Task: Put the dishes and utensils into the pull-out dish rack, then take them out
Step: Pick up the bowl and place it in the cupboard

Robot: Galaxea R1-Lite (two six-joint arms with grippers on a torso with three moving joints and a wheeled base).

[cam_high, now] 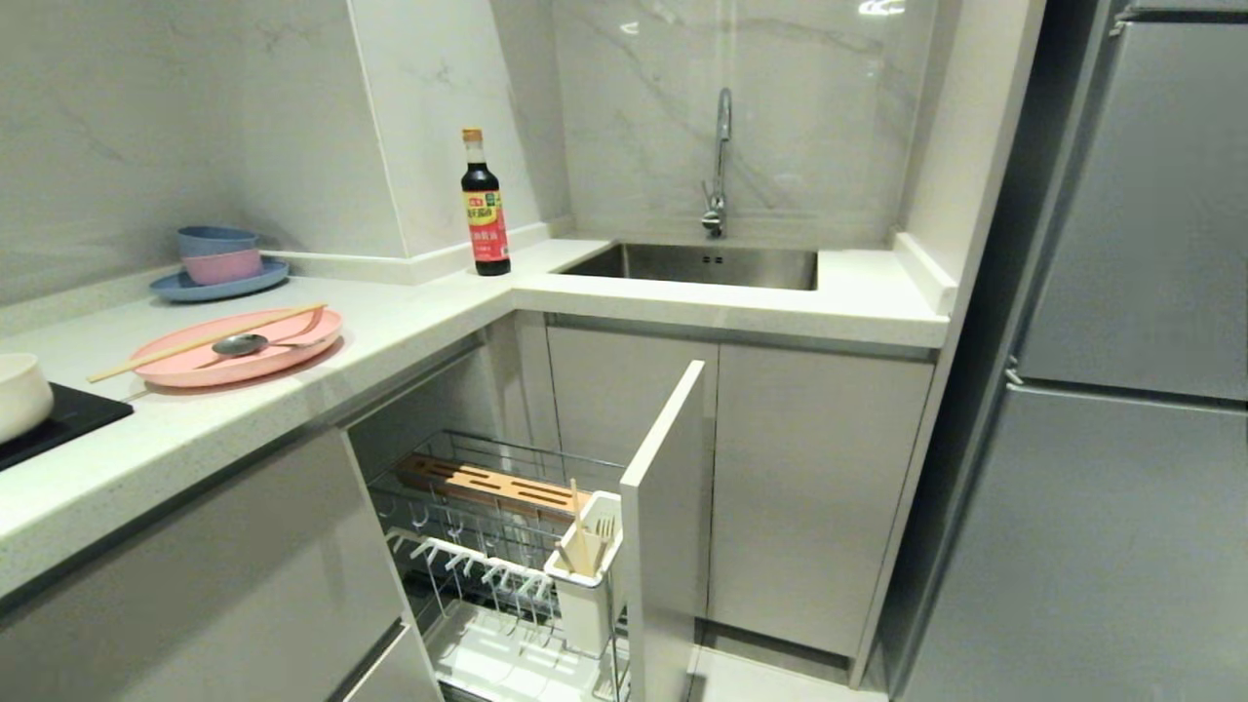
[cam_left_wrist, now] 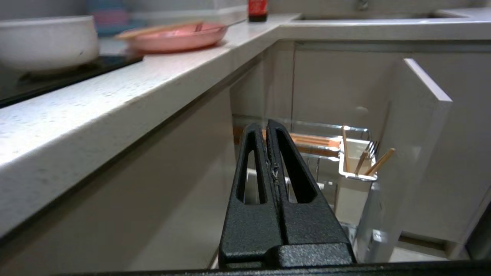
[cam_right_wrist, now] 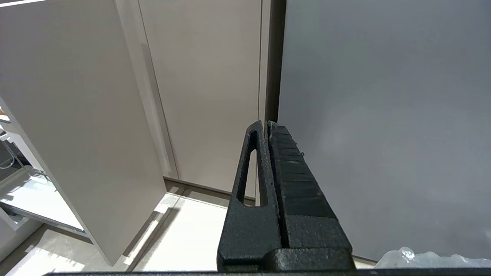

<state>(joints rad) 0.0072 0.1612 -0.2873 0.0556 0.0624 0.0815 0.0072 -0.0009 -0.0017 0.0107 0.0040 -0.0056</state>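
The salmon-pink plate (cam_high: 239, 347) lies on the counter with the pale chopsticks (cam_high: 200, 341) and the dark spoon (cam_high: 242, 343) across it. At the far left the cream-white bowl (cam_high: 19, 392) sits on a black cooktop. Below the counter the pull-out dish rack (cam_high: 507, 546) stands drawn out, with its wooden strip (cam_high: 487, 486), white utensil cup (cam_high: 588, 570) and pale front panel (cam_high: 668, 526). My left gripper (cam_left_wrist: 266, 124) is shut and empty, low beside the cabinet front and pointing toward the rack (cam_left_wrist: 326, 153). My right gripper (cam_right_wrist: 266, 124) is shut and empty, facing cabinet doors and the fridge.
A blue plate with stacked blue and pink bowls (cam_high: 219, 263) stands at the back left. A soy sauce bottle (cam_high: 485, 207) is near the counter corner, beside the sink (cam_high: 702, 265) and tap. A grey fridge (cam_high: 1121, 390) fills the right. The cup holds wooden sticks and a fork (cam_left_wrist: 370, 151).
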